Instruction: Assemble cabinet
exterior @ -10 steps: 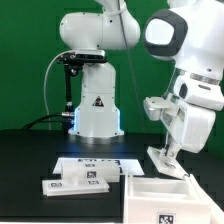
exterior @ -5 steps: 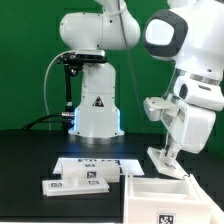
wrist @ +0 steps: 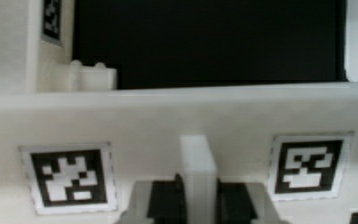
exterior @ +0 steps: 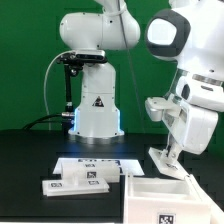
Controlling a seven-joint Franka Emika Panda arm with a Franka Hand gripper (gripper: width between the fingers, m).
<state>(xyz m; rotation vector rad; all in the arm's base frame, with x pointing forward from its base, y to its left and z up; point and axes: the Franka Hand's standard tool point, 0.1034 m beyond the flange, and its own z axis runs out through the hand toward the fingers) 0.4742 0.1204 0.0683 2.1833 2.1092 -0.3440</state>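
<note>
While the one arm reaches over and points straight down at the exterior view's right, its gripper (exterior: 165, 154) is clamped on a thin white panel (wrist: 176, 120).
That panel shows two tags. One cabinet box (exterior: 160, 196) stands on the dark surface (exterior: 25, 165) just beside it. What look like two flat panels (exterior: 78, 183) lie towards the exterior view's left, by the marker board (exterior: 97, 162).

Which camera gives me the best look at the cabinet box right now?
The exterior view: the cabinet box sits open-topped low on that view's right, though the frame edge crops it. The wrist view shows mostly the close white tagged panel in the gripper; whether the white parts beyond it are the box, I cannot tell.
</note>
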